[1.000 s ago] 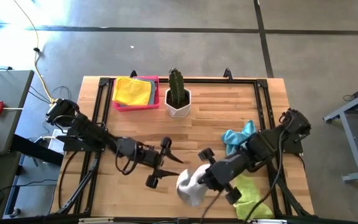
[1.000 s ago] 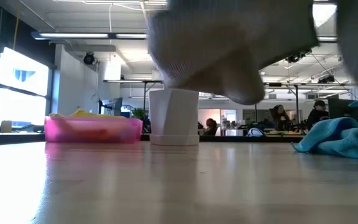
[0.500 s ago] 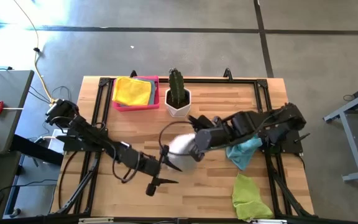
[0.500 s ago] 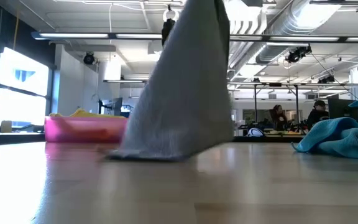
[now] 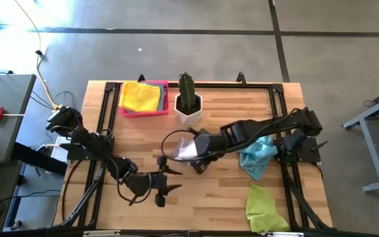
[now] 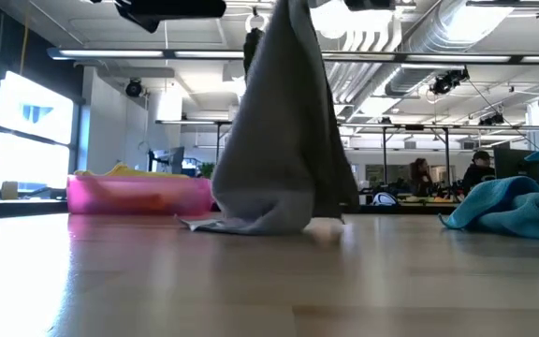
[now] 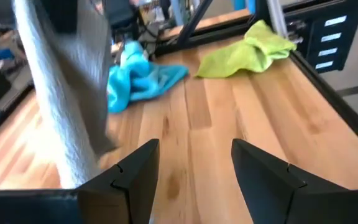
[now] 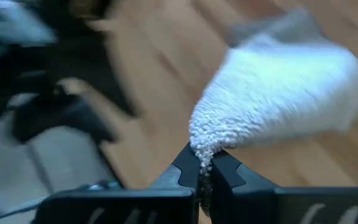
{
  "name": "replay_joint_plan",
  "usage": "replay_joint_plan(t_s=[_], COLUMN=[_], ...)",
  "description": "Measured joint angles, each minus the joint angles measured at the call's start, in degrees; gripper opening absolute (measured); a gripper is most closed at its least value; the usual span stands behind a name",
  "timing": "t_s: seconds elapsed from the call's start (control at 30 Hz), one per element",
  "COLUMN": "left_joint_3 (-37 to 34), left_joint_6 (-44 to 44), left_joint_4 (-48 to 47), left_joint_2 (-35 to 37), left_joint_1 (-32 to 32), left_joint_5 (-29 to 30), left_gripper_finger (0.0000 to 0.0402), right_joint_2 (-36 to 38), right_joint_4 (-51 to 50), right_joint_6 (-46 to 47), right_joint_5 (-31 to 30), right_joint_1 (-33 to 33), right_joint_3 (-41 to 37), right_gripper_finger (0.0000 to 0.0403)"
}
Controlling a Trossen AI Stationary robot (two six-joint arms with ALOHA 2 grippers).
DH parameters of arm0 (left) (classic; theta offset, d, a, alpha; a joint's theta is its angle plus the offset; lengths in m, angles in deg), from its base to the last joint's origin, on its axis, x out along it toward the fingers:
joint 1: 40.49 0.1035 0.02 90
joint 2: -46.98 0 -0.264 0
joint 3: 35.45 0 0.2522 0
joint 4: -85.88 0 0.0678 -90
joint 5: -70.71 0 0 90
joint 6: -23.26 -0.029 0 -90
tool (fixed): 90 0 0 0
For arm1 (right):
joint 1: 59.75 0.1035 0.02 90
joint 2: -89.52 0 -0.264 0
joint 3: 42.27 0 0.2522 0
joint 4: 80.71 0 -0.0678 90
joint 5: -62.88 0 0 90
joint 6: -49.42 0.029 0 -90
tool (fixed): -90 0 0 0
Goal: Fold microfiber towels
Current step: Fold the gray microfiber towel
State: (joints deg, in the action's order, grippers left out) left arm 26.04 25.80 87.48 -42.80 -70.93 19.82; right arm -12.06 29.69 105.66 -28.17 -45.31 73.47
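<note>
The soft grey microfiber towel [image 5: 185,150] is hanging mid-bench, its lower edge touching the wooden bench [image 5: 229,197]. The left hand [image 5: 166,182] is hovering nearby, fingers apart, empty. The right hand [image 5: 194,150] is pinching the towel's top, fingers clamped together.

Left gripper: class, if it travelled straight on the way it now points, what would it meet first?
Probably bare table: the open left gripper has clear wood ahead, with the grey towel hanging just to one side. Farther on lie the blue towel and green towel; depth is uncertain.
</note>
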Motion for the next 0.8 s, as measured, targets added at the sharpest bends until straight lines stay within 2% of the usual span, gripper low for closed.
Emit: replay_joint_plan(t_s=[0.13,0.23,0.3,0.37,0.47,0.57,0.8], left_joint_3=[0.0,0.0,0.0,0.0,0.0,0.0,0.0], left_joint_6=[1.36,1.36,1.98,4.08,7.39,7.79,1.54], left_joint_4=[-1.99,-2.5,-3.22,-5.2,-7.06,-6.9,3.24], left_joint_2=[0.0,0.0,0.0,0.0,-0.81,-3.42,-14.17], left_joint_1=[0.03,0.0,0.0,0.04,0.07,0.0,0.53], left_joint_5=[0.17,1.19,2.1,2.12,1.12,0.77,2.93], left_gripper_finger=[0.0191,0.0191,0.0191,0.0191,0.0191,0.0191,0.0191], right_joint_2=[0.21,0.18,0.11,0.13,0.05,0.11,0.07], right_joint_4=[5.54,0.43,-4.72,-6.8,-7.63,-3.59,6.97], right_joint_6=[-3.29,-8.88,-8.55,-7.45,-8.58,-8.48,-6.86], right_joint_5=[-1.18,-11.5,-19.09,-21.48,-21.56,-20.18,-13.82], right_joint_1=[1.72,1.62,0.43,-0.95,-1.4,-1.31,-0.89], right_joint_3=[3.77,4.32,3.59,1.58,-1.94,-7.44,-18.61], right_gripper_finger=[0.0,0.0,0.0,0.0,0.0,0.0,0.0])
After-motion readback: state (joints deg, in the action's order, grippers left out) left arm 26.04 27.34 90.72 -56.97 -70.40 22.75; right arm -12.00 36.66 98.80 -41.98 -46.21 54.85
